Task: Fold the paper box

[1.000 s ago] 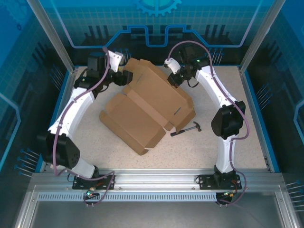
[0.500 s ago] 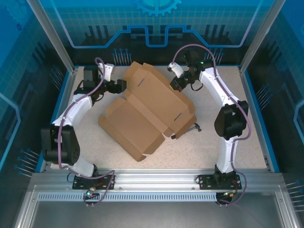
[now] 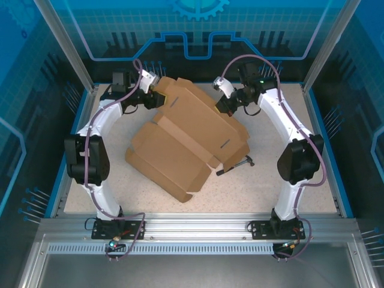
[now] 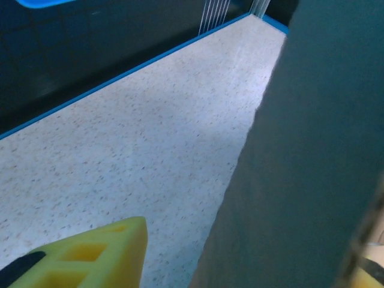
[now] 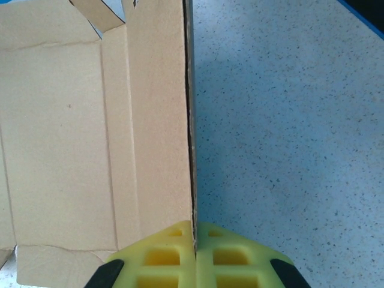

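The paper box [image 3: 186,141] lies half-formed at the centre of the table [image 3: 270,192], with the hammer [image 3: 235,164] just beside its near-right corner. The right gripper [image 5: 194,240] pinches the far-right wall. The left gripper [image 3: 156,95], withdrawn moments ago, has returned to straddle the far-left flap; it is not yet clamped. Folding can probably resume.

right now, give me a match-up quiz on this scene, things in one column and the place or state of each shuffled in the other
Things:
1. paper box
2. hammer
3. left tool
4. right tool

Place or state:
a. shut on the edge of an upright cardboard wall
b. lying at the box's near right corner
c. brown, the largest thing here, only partly folded
d. open at the box's far left corner, a cardboard panel between its fingers, one finger clear of it

Pairs: 1-c, 2-b, 3-d, 4-a
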`<control>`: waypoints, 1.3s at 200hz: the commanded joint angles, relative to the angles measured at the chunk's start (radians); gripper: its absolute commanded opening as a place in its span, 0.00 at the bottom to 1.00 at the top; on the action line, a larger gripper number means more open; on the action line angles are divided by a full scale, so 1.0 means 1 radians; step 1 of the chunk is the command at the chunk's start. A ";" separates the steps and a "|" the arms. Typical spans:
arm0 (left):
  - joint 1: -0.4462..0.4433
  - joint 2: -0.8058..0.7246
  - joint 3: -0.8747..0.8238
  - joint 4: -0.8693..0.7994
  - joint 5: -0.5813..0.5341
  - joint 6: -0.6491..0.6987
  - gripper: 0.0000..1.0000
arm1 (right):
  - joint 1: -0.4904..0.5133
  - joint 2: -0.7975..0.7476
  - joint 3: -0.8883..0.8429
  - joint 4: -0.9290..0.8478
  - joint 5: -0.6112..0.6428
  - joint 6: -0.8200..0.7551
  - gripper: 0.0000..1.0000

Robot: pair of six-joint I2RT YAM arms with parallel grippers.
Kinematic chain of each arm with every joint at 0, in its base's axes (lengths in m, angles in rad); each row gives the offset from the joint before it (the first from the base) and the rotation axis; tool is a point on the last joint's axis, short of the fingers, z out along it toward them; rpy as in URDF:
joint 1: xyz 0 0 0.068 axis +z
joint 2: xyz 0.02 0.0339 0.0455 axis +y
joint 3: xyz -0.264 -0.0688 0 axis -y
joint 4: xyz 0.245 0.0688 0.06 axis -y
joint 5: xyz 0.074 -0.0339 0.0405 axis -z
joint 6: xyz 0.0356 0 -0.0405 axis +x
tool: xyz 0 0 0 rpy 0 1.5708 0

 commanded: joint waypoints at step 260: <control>0.079 -0.097 -0.047 0.002 -0.382 -0.501 0.55 | 0.216 -0.112 -0.248 0.248 0.617 0.237 0.00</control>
